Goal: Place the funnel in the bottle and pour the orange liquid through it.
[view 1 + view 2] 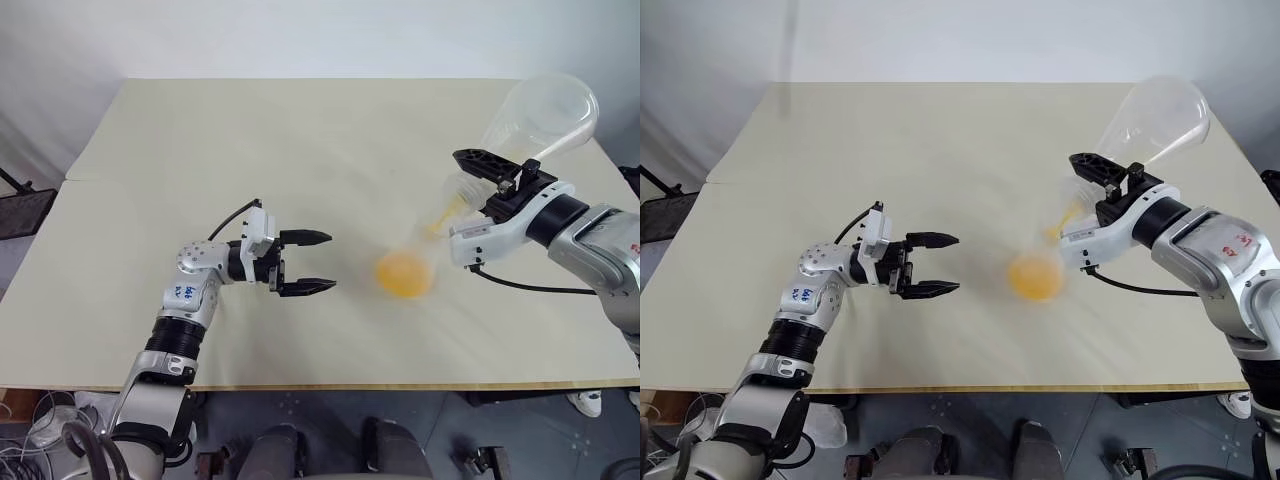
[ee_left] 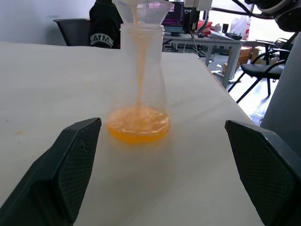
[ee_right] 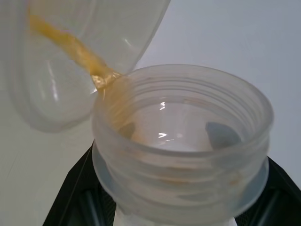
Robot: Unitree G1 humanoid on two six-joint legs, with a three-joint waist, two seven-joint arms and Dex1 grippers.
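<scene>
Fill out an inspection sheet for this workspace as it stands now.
Surface: pale table, dry apart from the work area; a small orange drop near the bottle.
Job's things: bottle upright on the table, funnel seated in its neck; orange liquid streaming through and pooling in the base.
Pouring flask: tilted over the funnel, nearly drained.
Clutter: nothing seen.
Grippers: right gripper shut on the pouring flask's neck; left gripper open, level, facing the bottle without touching it.
Cables: black cable looped at the left wrist; another black cable running through the air from the right wrist back along the right arm.
Surroundings: white wall behind; office chair and desks beyond the table.
</scene>
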